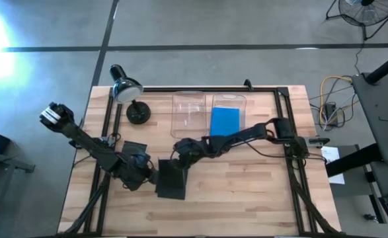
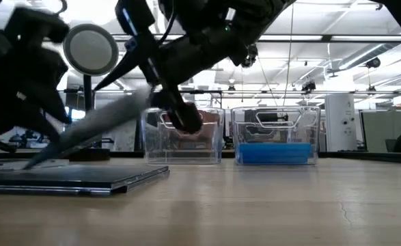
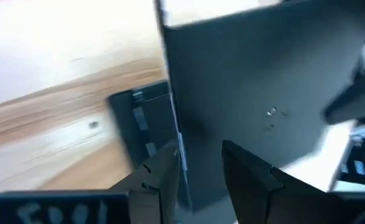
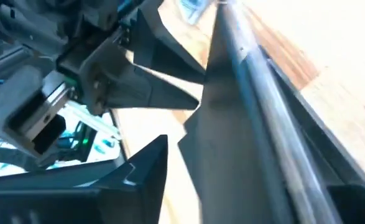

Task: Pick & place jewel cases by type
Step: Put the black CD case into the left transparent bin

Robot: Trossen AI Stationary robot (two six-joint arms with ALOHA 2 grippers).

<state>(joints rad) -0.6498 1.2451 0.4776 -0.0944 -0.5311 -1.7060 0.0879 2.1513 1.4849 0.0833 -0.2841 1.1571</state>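
A dark jewel case is tilted: its left end is down and its right end is raised. My right gripper is closing on the raised end. My left gripper is open at the case's left edge, with the case's face spreading beyond its fingers. Another dark case lies flat on the table beneath the tilted one. A third dark case lies behind the left gripper. Blue cases lie in the right-hand clear bin. My left gripper stands with one finger beside the tilted case's left edge; whether it touches the case I cannot tell. My right gripper is closing its two fingers on the dark case at the raised far-right edge, coming from the table's right. The case slopes down from there, with its low left end at table level.
A desk lamp stands at the far left of the table. The left-hand clear bin stands beside the bin holding the blue cases. Bare wood stretches along the near side.
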